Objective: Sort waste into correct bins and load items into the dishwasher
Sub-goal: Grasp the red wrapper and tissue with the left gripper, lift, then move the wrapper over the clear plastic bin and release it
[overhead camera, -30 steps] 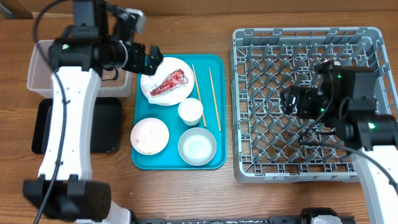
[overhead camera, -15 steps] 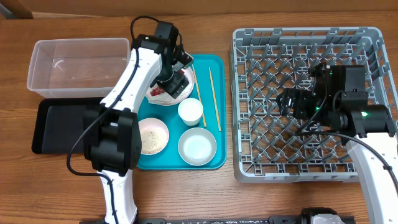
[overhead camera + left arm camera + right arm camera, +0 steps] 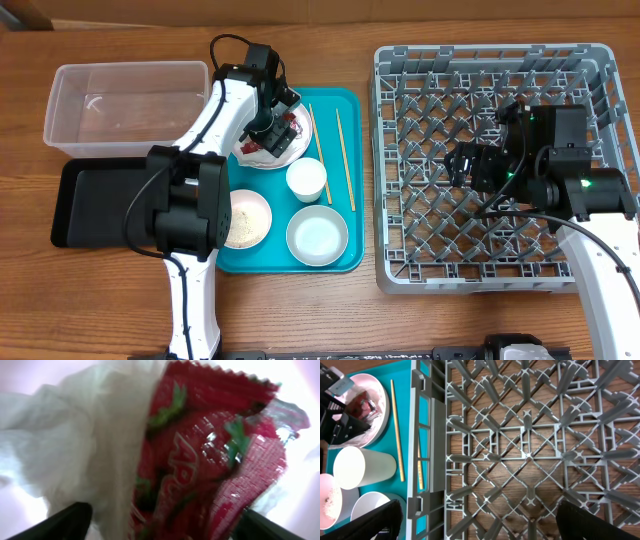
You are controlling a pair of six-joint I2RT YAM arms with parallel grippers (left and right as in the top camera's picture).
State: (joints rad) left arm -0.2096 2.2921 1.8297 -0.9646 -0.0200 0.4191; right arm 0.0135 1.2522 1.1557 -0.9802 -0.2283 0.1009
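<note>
Left fingers (image 3: 65,521): standing apart at the frame's lower corners, straddling the red-and-white scrap (image 3: 200,460) and the white napkin (image 3: 75,435); they are probably not yet pressing on either.
Overhead view: supplying what the left wrist view is missing, with scrap and napkin lying on the large plate (image 3: 300,150) in the teal tray (image 3: 340,255).
Right fingers (image 3: 375,519): hanging apart over the dish rack (image 3: 520,450).
Right wrist view: also taking in the chopsticks (image 3: 397,430) and cup (image 3: 355,467) lying beside the rack.
</note>
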